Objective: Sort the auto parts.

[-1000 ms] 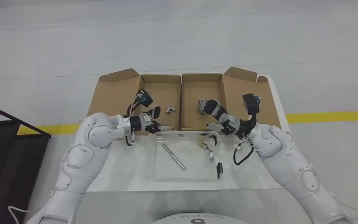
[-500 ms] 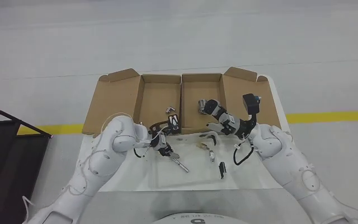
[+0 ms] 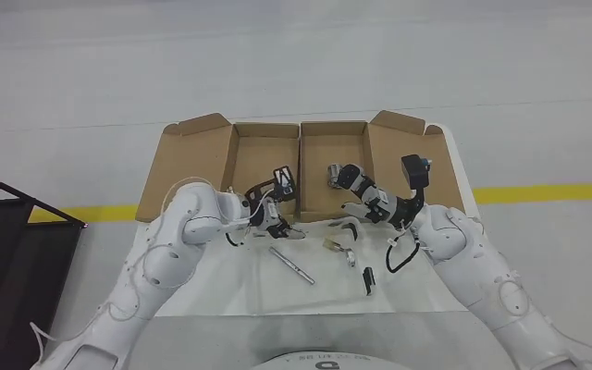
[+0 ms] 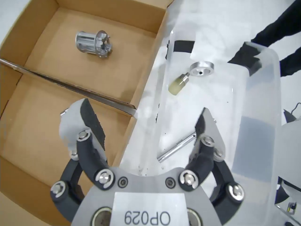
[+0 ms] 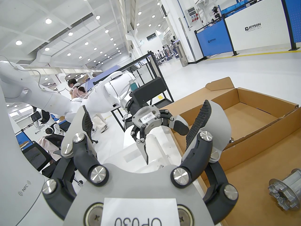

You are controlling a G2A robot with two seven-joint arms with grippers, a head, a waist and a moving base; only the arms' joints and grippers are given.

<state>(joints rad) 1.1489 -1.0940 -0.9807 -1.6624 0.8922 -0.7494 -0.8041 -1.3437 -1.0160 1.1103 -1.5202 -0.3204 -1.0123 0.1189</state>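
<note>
steel rod [image 3: 291,264] likely next, at 5 o'clock of left gripper [image 3: 282,228]
it and right gripper [image 5: 145,109] gape empty; left one should straddle the rod's middle squarely.

White table [image 3: 407,294], seen from above. At 12 o'clock, two open cardboard boxes stand side by side with walls touching: left box [image 3: 264,153] and right box [image 3: 333,148]. At 6 o'clock, just beside them, lies a clear plastic tray [image 3: 314,291]; its faint edges are probably square to the boxes.

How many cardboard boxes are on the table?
2. The left box and the right box stand side by side, open; the right box holds a ribbed metal part. None seems hidden.
</note>
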